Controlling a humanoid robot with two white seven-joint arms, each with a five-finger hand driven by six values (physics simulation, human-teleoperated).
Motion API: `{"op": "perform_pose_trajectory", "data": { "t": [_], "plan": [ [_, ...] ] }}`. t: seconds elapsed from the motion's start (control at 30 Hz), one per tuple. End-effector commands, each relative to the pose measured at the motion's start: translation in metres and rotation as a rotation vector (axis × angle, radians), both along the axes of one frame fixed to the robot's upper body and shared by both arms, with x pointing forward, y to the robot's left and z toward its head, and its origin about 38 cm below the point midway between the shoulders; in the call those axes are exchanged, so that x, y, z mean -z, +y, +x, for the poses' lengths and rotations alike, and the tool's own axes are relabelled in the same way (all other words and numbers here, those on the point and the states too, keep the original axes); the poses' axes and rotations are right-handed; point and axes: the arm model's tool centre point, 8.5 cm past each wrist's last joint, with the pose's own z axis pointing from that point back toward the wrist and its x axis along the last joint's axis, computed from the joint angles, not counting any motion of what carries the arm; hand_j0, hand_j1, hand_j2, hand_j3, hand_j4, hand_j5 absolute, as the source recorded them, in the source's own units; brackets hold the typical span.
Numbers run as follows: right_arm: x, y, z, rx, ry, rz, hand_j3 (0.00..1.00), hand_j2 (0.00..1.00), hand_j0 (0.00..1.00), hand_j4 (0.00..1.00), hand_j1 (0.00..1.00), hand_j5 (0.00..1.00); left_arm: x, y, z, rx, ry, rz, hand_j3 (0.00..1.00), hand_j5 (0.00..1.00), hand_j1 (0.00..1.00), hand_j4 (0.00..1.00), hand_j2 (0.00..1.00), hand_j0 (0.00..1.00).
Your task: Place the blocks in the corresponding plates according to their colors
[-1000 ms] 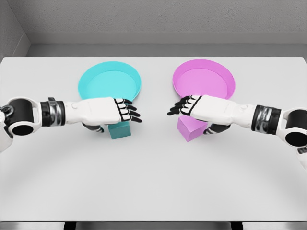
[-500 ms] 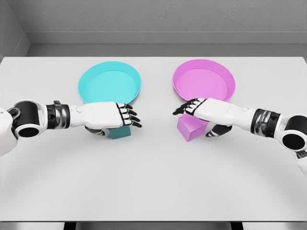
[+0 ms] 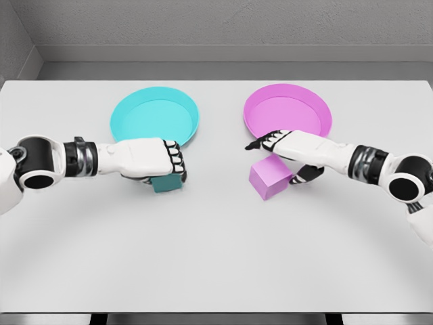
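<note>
We see open bench (image 3: 216,257) all across the front, wide room for either arm to swing. Between the two hands a clear lane runs up the middle, passing between the plates too. On our left, the cyan plate (image 3: 154,115) sits just behind the left hand (image 3: 152,161), its raised rim the only thing in the way of a move back; the teal block (image 3: 166,183) sits under that hand's curled fingers. On our right, the right hand (image 3: 291,145) overlaps the pink plate (image 3: 287,110) rim, and the pink block (image 3: 270,178) lies just below the hand. Beyond both plates, the bench soon ends, short of the wall (image 3: 216,27).
</note>
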Motion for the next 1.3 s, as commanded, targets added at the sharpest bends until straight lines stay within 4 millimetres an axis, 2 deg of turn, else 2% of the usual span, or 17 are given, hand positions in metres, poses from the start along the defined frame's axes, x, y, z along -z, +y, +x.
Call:
{"op": "perform_pose_trajectory", "data": {
  "t": [0.0, 0.07, 0.27, 0.33, 0.43, 0.53, 0.67, 0.77, 0.87, 0.93, 1.03, 1.07, 1.1, 1.13, 1.17, 1.2, 1.27],
  "plan": [
    [0.002, 0.006, 0.000, -0.006, -0.004, 0.000, 0.99, 0.99, 0.99, 0.99, 0.99, 0.99, -0.003, 0.000, 0.000, 0.000, -0.002, -0.004, 0.48, 0.48, 0.48, 0.48, 0.48, 0.48],
    [0.004, 0.007, 0.000, -0.006, -0.004, -0.006, 0.99, 0.99, 0.99, 0.99, 0.99, 0.99, -0.011, 0.002, 0.004, -0.006, -0.019, -0.014, 0.38, 0.38, 0.38, 0.38, 0.38, 0.38],
    [0.010, 0.020, -0.006, -0.042, 0.007, 0.001, 0.99, 0.99, 0.99, 0.99, 0.99, 0.99, -0.030, -0.001, 0.009, -0.010, -0.031, -0.072, 0.37, 0.37, 0.37, 0.37, 0.37, 0.37],
    [0.001, 0.029, -0.011, -0.071, -0.020, 0.009, 0.99, 0.99, 0.99, 0.99, 0.99, 0.99, -0.043, 0.005, 0.015, -0.033, -0.060, -0.096, 0.37, 0.37, 0.37, 0.37, 0.37, 0.37],
    [0.000, 0.029, -0.011, -0.068, -0.022, 0.010, 0.99, 0.99, 0.99, 0.99, 0.99, 0.99, -0.059, 0.020, 0.021, -0.075, -0.087, -0.119, 0.37, 0.37, 0.37, 0.37, 0.37, 0.37],
    [0.003, 0.028, -0.009, -0.063, -0.013, 0.005, 0.99, 0.99, 0.99, 0.99, 0.99, 0.99, -0.063, 0.029, 0.027, -0.106, -0.094, -0.124, 0.37, 0.37, 0.37, 0.37, 0.37, 0.37],
    [0.006, 0.027, -0.010, -0.061, -0.004, 0.006, 0.99, 0.99, 0.99, 0.99, 0.99, 0.99, -0.075, 0.047, 0.054, -0.189, -0.114, -0.122, 0.37, 0.37, 0.37, 0.37, 0.37, 0.37],
    [0.008, 0.026, -0.009, -0.055, 0.002, 0.004, 0.99, 0.99, 0.99, 0.99, 0.99, 0.99, -0.069, 0.048, 0.079, -0.255, -0.091, -0.133, 0.37, 0.37, 0.37, 0.37, 0.37, 0.37],
    [0.015, 0.022, -0.007, -0.042, 0.020, -0.001, 0.99, 0.99, 0.99, 0.99, 0.99, 0.99, -0.054, 0.041, 0.090, -0.278, -0.065, -0.122, 0.37, 0.37, 0.37, 0.37, 0.37, 0.37],
    [0.018, 0.026, -0.007, -0.048, 0.030, 0.001, 0.99, 0.99, 0.99, 0.99, 0.99, 0.99, -0.041, 0.032, 0.099, -0.292, -0.049, -0.103, 0.37, 0.37, 0.37, 0.37, 0.37, 0.37],
    [0.020, 0.030, -0.008, -0.058, 0.034, -0.004, 0.99, 0.99, 0.99, 0.99, 0.99, 0.99, -0.038, 0.031, 0.100, -0.297, -0.041, -0.107, 0.38, 0.38, 0.38, 0.38, 0.38, 0.38],
    [0.022, 0.031, -0.009, -0.068, 0.037, -0.007, 0.97, 0.97, 0.97, 0.97, 0.97, 0.97, -0.038, 0.031, 0.100, -0.297, -0.039, -0.107, 0.41, 0.41, 0.41, 0.41, 0.41, 0.41],
    [0.021, 0.032, -0.009, -0.071, 0.034, -0.008, 0.95, 0.95, 0.95, 0.95, 0.95, 0.95, -0.036, 0.029, 0.099, -0.292, -0.035, -0.102, 0.49, 0.49, 0.49, 0.49, 0.49, 0.49],
    [0.022, 0.032, -0.009, -0.071, 0.035, -0.008, 0.94, 0.94, 0.94, 0.94, 0.94, 0.94, -0.037, 0.029, 0.099, -0.292, -0.032, -0.111, 0.62, 0.62, 0.62, 0.62, 0.62, 0.62],
    [0.021, 0.033, -0.010, -0.088, 0.027, -0.007, 0.91, 0.91, 0.91, 0.91, 0.91, 0.91, -0.038, 0.028, 0.099, -0.290, -0.029, -0.123, 0.90, 0.90, 0.90, 0.90, 0.90, 0.90],
    [0.021, 0.033, -0.011, -0.098, 0.025, -0.006, 0.89, 0.89, 0.89, 0.89, 0.89, 0.89, -0.040, 0.027, 0.099, -0.292, -0.015, -0.152, 1.00, 1.00, 1.00, 1.00, 1.00, 1.00],
    [0.021, 0.033, -0.011, -0.098, 0.025, -0.006, 0.88, 0.88, 0.88, 0.88, 0.88, 0.88, -0.040, 0.027, 0.099, -0.292, -0.012, -0.158, 1.00, 1.00, 1.00, 1.00, 1.00, 1.00]
  ]
}}
